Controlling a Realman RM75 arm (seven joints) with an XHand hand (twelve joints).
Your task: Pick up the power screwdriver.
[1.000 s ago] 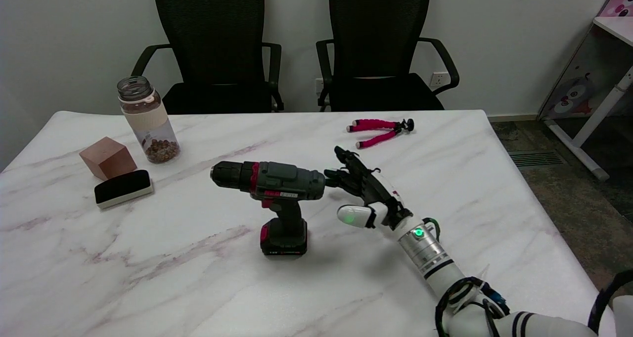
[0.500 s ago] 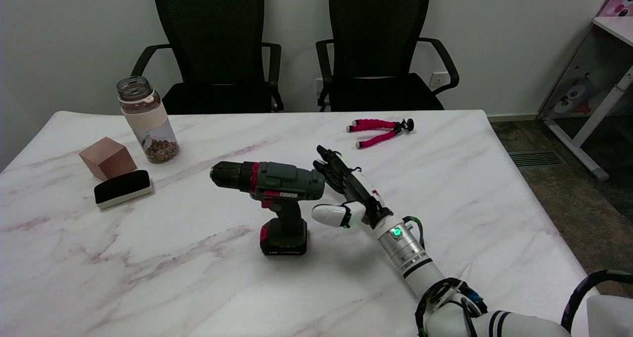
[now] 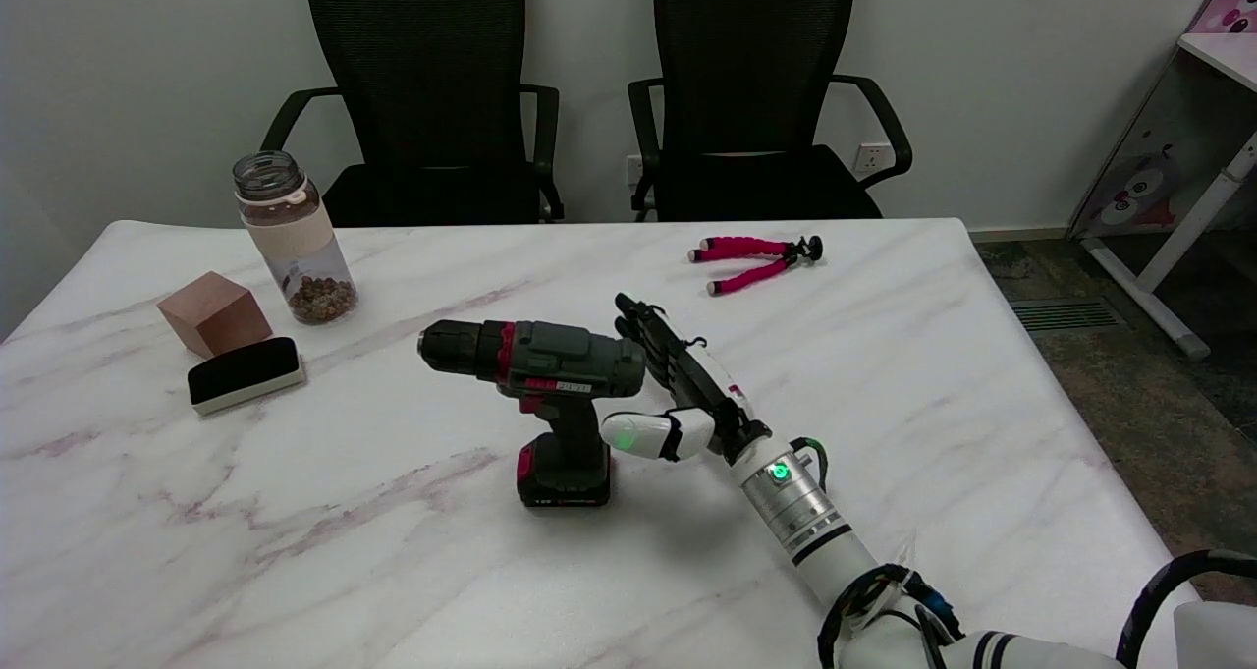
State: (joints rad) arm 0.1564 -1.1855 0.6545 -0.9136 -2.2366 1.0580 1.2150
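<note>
the power screwdriver [image 3: 545, 379] stands upright on its battery base near the middle of the table [image 3: 884, 355], handle exposed for a grasp. the right hand [image 3: 678, 384] sits just right of it, fingers spread, holding nothing.

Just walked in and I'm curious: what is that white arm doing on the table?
The robot's right hand is reaching for a power screwdriver standing upright on the marble table. The hand is open right beside the tool's rear end, thumb toward the grip, holding nothing. The screwdriver is not yet lifted.
</note>
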